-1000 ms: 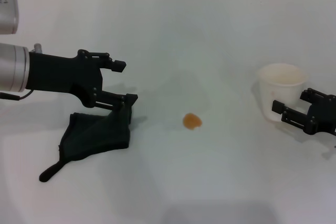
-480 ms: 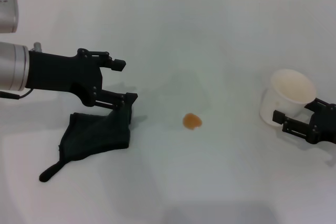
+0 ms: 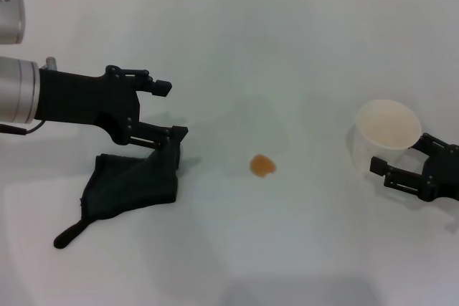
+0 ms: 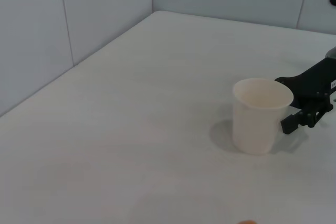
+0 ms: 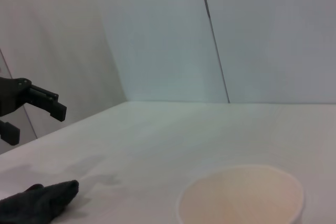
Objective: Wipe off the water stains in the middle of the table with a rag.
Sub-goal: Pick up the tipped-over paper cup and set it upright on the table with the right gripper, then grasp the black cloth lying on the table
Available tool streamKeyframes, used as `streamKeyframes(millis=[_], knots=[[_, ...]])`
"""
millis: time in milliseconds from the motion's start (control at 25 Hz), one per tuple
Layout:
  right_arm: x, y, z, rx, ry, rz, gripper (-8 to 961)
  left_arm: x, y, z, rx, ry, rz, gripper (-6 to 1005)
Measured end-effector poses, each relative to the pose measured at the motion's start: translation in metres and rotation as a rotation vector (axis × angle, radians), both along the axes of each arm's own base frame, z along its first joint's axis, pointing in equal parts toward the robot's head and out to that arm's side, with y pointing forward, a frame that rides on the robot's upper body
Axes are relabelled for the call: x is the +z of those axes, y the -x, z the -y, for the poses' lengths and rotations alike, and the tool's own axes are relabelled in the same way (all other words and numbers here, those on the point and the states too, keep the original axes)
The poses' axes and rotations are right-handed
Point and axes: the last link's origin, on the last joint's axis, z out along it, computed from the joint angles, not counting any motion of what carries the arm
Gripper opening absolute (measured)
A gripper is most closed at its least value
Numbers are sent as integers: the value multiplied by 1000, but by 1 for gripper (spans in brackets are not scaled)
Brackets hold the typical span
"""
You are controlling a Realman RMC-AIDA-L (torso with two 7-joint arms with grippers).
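Observation:
The water stain (image 3: 262,165) is a small orange-brown blot in the middle of the white table (image 3: 287,41). The dark rag (image 3: 133,184) lies flat to its left, with a thin tail toward the front; its edge also shows in the right wrist view (image 5: 37,203). My left gripper (image 3: 168,111) is open and empty, its lower finger just above the rag's far corner. My right gripper (image 3: 400,154) is open at the table's right side, close beside a whitish plastic cup (image 3: 387,132). In the left wrist view the right gripper (image 4: 286,103) stands next to the upright cup (image 4: 260,116).
The cup stands upright to the right of the stain; its rim fills the near part of the right wrist view (image 5: 241,198). Tiled walls (image 4: 79,14) border the table's far edge and side.
The cup tilted half a second ago and now stands upright. My right gripper has opened wider and is still close beside the cup. The left arm and rag have not moved.

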Motion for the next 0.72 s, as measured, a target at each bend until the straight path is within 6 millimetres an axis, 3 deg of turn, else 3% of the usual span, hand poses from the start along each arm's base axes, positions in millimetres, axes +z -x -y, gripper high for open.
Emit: streamKeyframes(millis=[720], knots=[[14, -10, 29, 6, -17, -30, 866, 1, 1, -1, 1, -14, 4, 825]])
